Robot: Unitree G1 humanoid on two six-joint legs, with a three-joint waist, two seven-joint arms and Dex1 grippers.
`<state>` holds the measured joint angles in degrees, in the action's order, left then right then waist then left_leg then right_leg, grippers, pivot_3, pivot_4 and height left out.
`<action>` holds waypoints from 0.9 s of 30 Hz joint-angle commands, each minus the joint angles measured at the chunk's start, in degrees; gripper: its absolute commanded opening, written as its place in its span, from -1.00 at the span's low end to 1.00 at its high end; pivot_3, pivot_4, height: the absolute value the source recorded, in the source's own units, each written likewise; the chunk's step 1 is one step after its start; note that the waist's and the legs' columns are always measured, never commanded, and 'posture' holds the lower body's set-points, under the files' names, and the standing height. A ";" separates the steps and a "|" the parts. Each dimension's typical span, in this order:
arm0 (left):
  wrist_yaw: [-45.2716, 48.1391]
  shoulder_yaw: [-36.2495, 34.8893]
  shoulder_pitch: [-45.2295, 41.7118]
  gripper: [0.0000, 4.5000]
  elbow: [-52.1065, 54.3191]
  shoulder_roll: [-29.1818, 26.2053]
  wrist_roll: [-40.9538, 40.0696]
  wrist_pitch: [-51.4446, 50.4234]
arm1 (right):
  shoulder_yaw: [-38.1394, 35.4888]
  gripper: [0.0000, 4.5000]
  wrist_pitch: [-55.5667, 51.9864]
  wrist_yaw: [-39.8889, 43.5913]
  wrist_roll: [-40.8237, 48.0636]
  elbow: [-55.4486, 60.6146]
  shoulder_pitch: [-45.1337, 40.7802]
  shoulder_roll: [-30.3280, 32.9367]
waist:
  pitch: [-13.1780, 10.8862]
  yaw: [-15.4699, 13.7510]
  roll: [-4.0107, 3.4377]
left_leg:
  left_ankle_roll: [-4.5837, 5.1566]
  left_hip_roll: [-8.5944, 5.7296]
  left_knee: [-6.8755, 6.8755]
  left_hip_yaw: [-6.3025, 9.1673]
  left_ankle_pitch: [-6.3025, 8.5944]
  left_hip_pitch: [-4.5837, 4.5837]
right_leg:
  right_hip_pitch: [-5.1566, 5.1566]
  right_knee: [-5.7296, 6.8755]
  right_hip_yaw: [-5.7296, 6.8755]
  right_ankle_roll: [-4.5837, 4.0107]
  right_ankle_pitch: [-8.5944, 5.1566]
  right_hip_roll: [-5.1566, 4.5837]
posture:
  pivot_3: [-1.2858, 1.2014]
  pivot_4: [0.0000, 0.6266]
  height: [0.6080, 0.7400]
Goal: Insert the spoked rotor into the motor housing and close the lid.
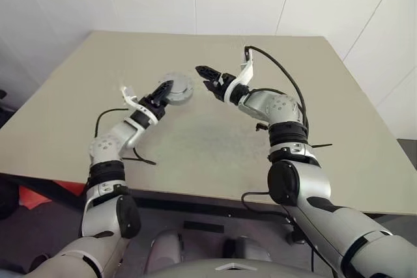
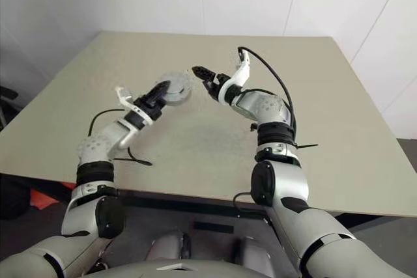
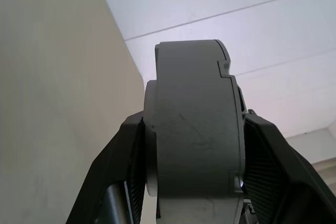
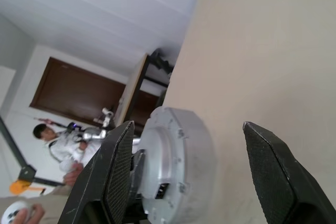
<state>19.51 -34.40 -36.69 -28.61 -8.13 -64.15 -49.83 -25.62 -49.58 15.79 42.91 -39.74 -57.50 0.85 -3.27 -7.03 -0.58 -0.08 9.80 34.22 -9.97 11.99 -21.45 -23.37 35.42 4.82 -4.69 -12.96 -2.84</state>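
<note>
The left gripper [image 1: 168, 87] is clamped on the motor housing [image 1: 176, 88], one black finger on each flat side of the short grey cylinder, holding it well above the beige table [image 1: 215, 141], toward the far edge and a little left of the middle. In the left wrist view the housing [image 3: 194, 129] stands between the two ribbed fingers [image 3: 131, 166], its plain grey curved wall facing the camera with a small notch and a seam line near one edge; the lid appears to be on, as the body reads as one closed drum. No maker's name, label or lettering can be read on it.

The right gripper [image 1: 203, 76] hangs in the air just beside the housing, on its right, fingers spread wide with nothing between them, pointing leftward toward it. In the right wrist view the two black fingers [image 4: 118, 174] stand well apart, and the housing's round silver-grey face [image 4: 176, 169] shows between them, with small lugs around its rim and a dark slot at the lower edge.

Far off in the same view a person [image 4: 58, 145] in light clothing is near a dark brown door [image 4: 79, 98].
</note>
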 commanded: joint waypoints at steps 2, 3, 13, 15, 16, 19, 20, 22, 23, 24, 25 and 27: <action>-0.85 -4.60 0.35 -0.02 2.78 -2.58 -1.19 5.30 | -0.04 0.66 1.71 0.30 0.08 0.86 -0.59 0.36 | 0.00 -0.03 0.00 | 0.00 0.00 0.00 0.00 0.00 0.00 | 0.00 0.00 0.00 0.00 0.00 0.00 | 0.03 -1.00 1.00; -2.21 -5.52 0.70 -0.02 2.81 -2.83 -0.47 7.34 | -0.03 0.66 1.64 0.24 0.07 0.89 -0.52 0.49 | 0.00 -0.07 0.00 | 0.00 -0.01 0.00 0.01 0.00 -0.01 | 0.00 -0.01 0.00 0.00 0.00 0.00 | 0.03 -1.00 1.00; -11.10 -10.74 4.15 -0.02 -1.88 -5.72 5.78 21.83 | 0.06 0.66 0.65 -0.31 0.24 1.38 0.62 0.82 | -0.16 -0.12 0.33 | -0.01 0.00 0.02 0.04 -0.01 0.03 | 0.06 0.02 0.00 0.01 0.01 0.00 | 0.03 -1.00 1.00; -11.73 -10.66 4.08 -0.02 -2.34 -5.69 6.41 22.60 | 0.28 0.66 0.70 -0.29 0.12 1.28 0.57 0.66 | -0.22 -0.23 0.43 | 0.00 -0.02 0.04 0.04 -0.01 0.04 | 0.08 0.02 0.00 0.05 0.03 0.00 | 0.03 -1.00 1.00; -12.26 -10.75 3.98 -0.02 -2.69 -5.62 6.63 23.03 | 0.38 0.66 0.71 -0.27 0.08 1.26 0.51 0.58 | -0.25 -0.27 0.48 | -0.01 -0.01 0.05 0.04 -0.01 0.04 | 0.09 0.02 0.00 0.06 0.03 0.00 | 0.03 -1.00 1.00; -13.79 -10.96 3.80 -0.02 -3.89 -5.70 7.28 24.13 | 0.55 0.66 0.70 -0.29 0.13 1.18 0.36 0.43 | -0.26 -0.24 0.56 | -0.01 -0.01 0.06 0.05 -0.01 0.04 | 0.10 0.02 0.00 0.06 0.04 -0.01 | 0.03 -1.00 1.00; -14.29 -10.95 3.81 -0.02 -4.30 -5.83 7.63 24.54 | 0.62 0.66 0.69 -0.28 0.14 1.12 0.33 0.38 | -0.26 -0.24 0.57 | -0.01 -0.01 0.06 0.05 -0.01 0.04 | 0.10 0.03 0.00 0.06 0.04 -0.01 | 0.03 -1.00 1.00; -15.41 -11.13 3.71 -0.02 -5.85 -6.45 8.55 25.61 | 0.80 0.66 0.78 -0.27 0.09 1.01 0.31 0.15 | -0.26 -0.20 0.57 | -0.02 -0.01 0.06 0.05 -0.01 0.10 | 0.13 0.07 0.00 0.06 0.04 -0.01 | 0.03 -1.00 1.00; -15.47 -10.93 3.82 -0.02 -6.48 -6.88 9.19 25.99 | 0.88 0.66 0.72 -0.31 0.10 1.10 0.35 -0.01 | -0.27 -0.20 0.56 | -0.04 -0.01 0.06 0.05 -0.02 0.17 | 0.17 0.09 0.00 0.05 0.04 -0.01 | 0.03 -1.00 1.00; -15.73 -10.70 3.91 0.12 -7.20 -7.30 9.88 26.35 | 0.96 0.67 0.70 -0.34 0.08 1.16 0.37 -0.13 | -0.27 -0.09 0.56 | -0.05 -0.01 0.06 0.05 -0.03 0.25 | 0.23 0.11 -0.01 0.05 0.03 -0.01 | 0.03 -1.00 1.00; -15.46 -10.39 4.06 0.27 -8.13 -7.82 10.64 26.79 | 1.08 0.68 0.67 -0.30 0.01 1.20 0.38 -0.23 | -0.26 0.04 0.56 | -0.07 0.00 0.06 0.04 -0.04 0.34 | 0.29 0.12 -0.02 0.05 0.03 -0.01 | 0.03 -1.00 1.00; -15.59 -10.26 4.18 0.50 -9.68 -8.45 11.66 27.64 | 1.11 0.68 0.62 -0.30 -0.05 1.09 0.34 -0.31 | -0.26 0.09 0.56 | -0.11 0.00 0.06 0.04 -0.06 0.42 | 0.33 0.12 -0.03 0.07 0.03 0.00 | 0.03 -1.00 1.00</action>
<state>4.48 -44.41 -32.22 -37.60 -14.87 -53.91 -24.17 -24.97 -49.13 15.19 42.63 -39.82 -56.24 0.81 -3.54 -6.94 -0.01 -0.22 9.80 34.27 -9.93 11.91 -20.98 -22.99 35.55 4.78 -4.62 -12.93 -2.84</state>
